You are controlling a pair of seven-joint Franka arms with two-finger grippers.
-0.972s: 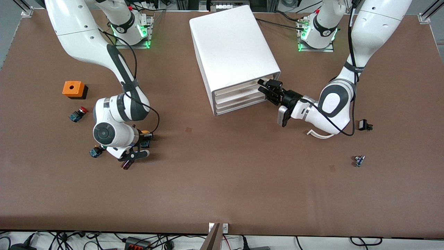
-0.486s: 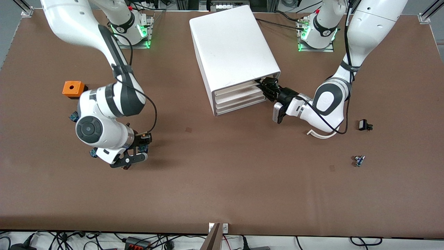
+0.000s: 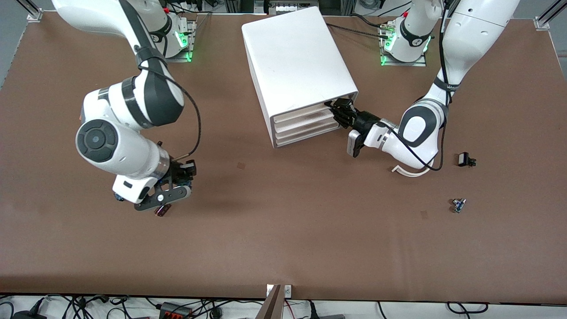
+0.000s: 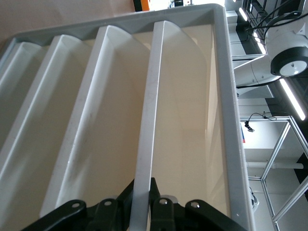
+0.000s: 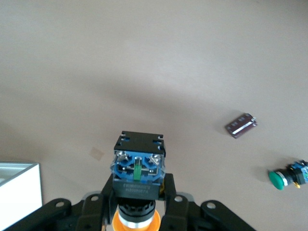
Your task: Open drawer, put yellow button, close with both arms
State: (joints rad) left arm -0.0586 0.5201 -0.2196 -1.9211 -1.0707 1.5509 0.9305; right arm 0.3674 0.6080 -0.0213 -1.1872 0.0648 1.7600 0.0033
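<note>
The white cabinet lies at the table's middle, its four drawers facing the left arm's end. My left gripper is at the uppermost drawer. In the left wrist view the left gripper is shut on the thin front lip of that drawer. The drawer front looks about flush with the cabinet. My right gripper is up over the table toward the right arm's end. In the right wrist view the right gripper is shut on the yellow button, blue-and-black body outward, yellow cap toward the wrist.
A green-capped button and a dark red cylinder lie on the table under the right arm. A small black part, a small blue part and a white curved strip lie near the left arm.
My right arm has risen off the table with the yellow button held. My left gripper has moved in onto the top drawer's front edge.
</note>
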